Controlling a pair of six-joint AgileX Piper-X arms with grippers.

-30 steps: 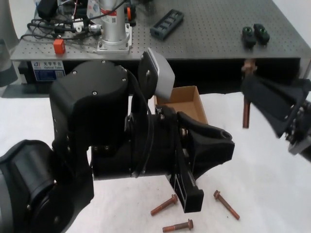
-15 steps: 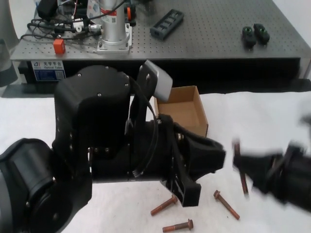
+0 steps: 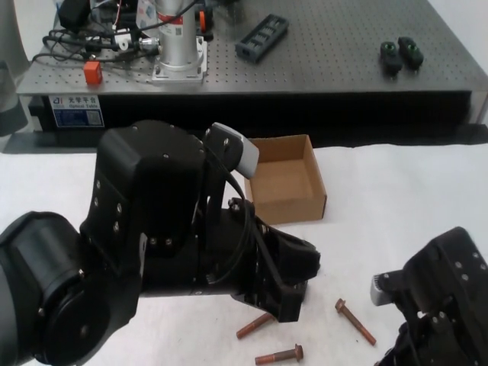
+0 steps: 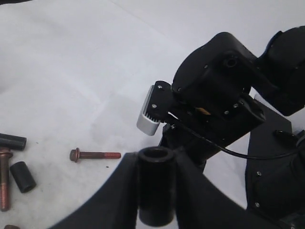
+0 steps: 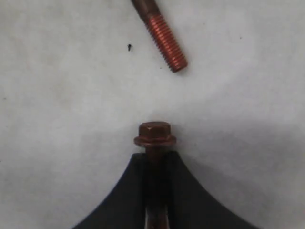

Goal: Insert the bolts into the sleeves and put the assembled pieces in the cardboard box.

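My left gripper (image 4: 154,158) is closed narrowly on a black sleeve (image 4: 155,188), which stands upright between the fingers with its open bore facing up. My right gripper (image 5: 156,160) is pinched on a copper bolt (image 5: 154,136). The hex head pokes out past the fingertips, low over the white surface (image 3: 396,206) and near the threaded end of a loose bolt (image 5: 164,40).

The job now is mating the two. I judge it goes best if the left arm holds the sleeve dead steady while the right lines the shank up with the bore before pushing. The shank is hidden between my fingers, so the threaded end probably points back toward the wrist, and I may need to turn the wrist first.

The cardboard box (image 3: 288,210) sits beyond the left arm, well apart from both parts.
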